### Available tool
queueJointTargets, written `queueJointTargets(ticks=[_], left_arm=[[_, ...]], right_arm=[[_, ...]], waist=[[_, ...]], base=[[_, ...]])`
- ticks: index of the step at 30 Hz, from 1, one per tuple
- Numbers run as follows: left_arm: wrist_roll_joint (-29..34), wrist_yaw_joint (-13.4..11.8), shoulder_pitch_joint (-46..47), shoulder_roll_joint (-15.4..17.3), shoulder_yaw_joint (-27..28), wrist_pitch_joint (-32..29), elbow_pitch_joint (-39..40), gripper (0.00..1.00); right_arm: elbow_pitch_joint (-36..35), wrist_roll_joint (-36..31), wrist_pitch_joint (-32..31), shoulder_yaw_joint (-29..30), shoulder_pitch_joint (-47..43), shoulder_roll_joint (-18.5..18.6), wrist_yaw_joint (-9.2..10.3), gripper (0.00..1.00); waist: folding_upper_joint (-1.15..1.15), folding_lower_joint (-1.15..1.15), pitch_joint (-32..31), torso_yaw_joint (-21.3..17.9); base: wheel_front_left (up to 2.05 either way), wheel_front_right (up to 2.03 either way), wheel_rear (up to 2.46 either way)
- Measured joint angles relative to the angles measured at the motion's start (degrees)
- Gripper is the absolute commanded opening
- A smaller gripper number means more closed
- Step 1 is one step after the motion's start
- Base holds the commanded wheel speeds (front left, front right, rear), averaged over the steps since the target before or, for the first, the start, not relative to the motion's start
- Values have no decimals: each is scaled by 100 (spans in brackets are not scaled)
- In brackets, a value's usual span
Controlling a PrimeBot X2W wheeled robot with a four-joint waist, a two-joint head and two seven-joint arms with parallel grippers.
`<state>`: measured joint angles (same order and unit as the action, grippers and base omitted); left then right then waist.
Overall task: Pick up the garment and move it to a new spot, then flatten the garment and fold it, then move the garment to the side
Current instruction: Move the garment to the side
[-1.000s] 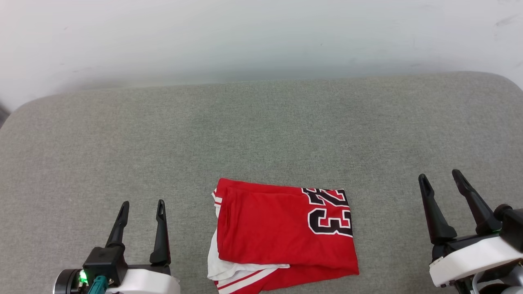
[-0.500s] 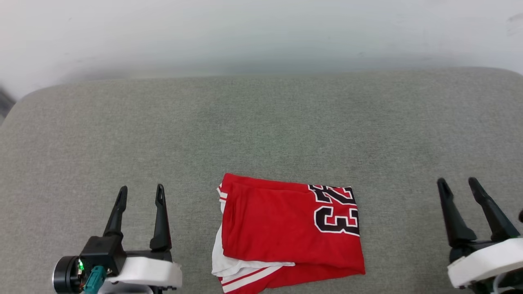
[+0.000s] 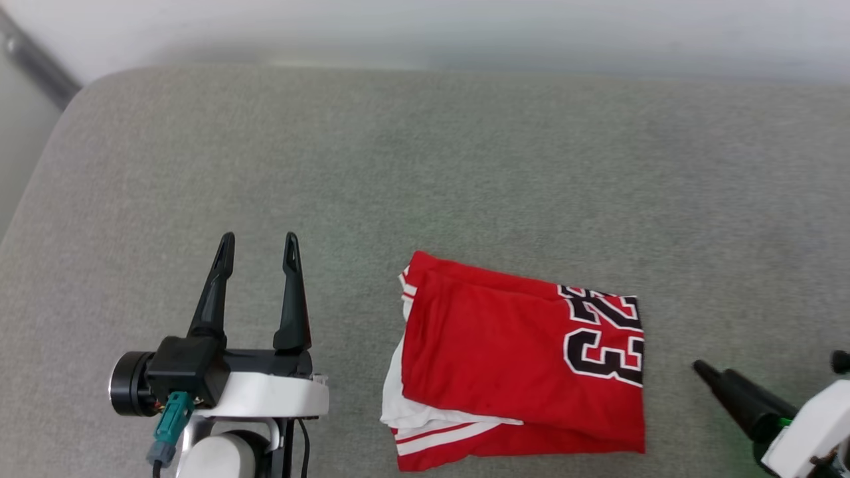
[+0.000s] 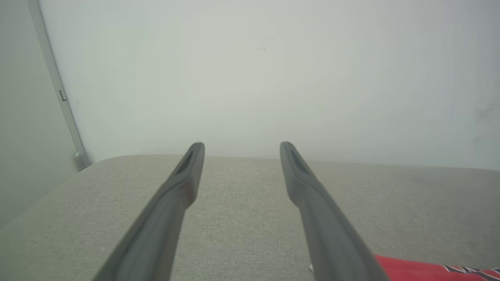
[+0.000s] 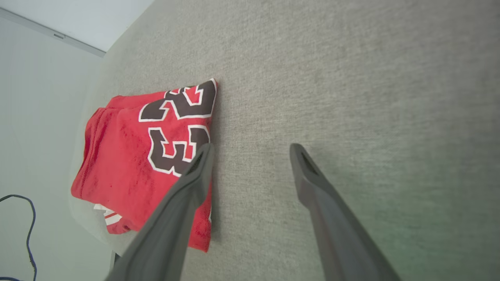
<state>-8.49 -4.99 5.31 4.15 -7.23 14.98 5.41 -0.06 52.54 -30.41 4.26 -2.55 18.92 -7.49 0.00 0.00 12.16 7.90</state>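
Lying folded into a rough rectangle, the red shirt [image 3: 505, 372] is resting on the grey padded surface [image 3: 425, 166], close to its near edge and between the two grippers. Its black, white-outlined number 23 is showing at the end toward the robot's right, while a white sleeve with red-and-white striped trim is peeking out from under the fold at the near left corner. The left gripper [image 3: 257, 239] is hovering beside the shirt's left end, apart from it, with its fingers spread wide and holding nothing; its wrist view is looking across the padding toward a pale wall [image 4: 250, 70], the left gripper [image 4: 242, 145] again showing a wide gap and a sliver of the red shirt [image 4: 414, 271] sitting at the bottom right. The right gripper [image 3: 714, 373] is pointing in from the lower right, near the numbered end but not touching it. From its wrist, the right gripper [image 5: 252, 147] is likewise standing spread and empty over bare padding, just beside the red shirt [image 5: 125, 164].
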Motion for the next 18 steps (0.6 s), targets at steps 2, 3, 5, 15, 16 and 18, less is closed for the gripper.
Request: queueJointTargets(ticks=[2,3,5,15,16,18], left_arm=[[25,7,68,-36,-26,0,18,100],[27,5,97,-52,-36,0,20,100],[34,3,125,-67,-47,0,12,100],[68,-5,305,-109,-56,0,8,100],[69,-7,315,-111,-51,0,4,100],[76,-11,322,-114,-42,0,-10,100]], right_arm=[[68,355,-230,-157,77,7,0,100],[96,497,-332,-238,130,4,0,100],[146,671,-455,-379,238,5,-1,100],[343,1061,-875,-700,628,155,-44,29],[342,1062,-898,-734,665,171,-44,2],[336,1087,-906,-811,731,178,-44,0]], waist=[[0,0,126,104],[0,0,196,152],[0,0,332,240],[0,0,801,480],[0,0,822,485],[0,0,839,475]], base=[[0,0,0],[0,0,0],[0,0,0],[0,0,0],[0,0,0],[0,0,0]])
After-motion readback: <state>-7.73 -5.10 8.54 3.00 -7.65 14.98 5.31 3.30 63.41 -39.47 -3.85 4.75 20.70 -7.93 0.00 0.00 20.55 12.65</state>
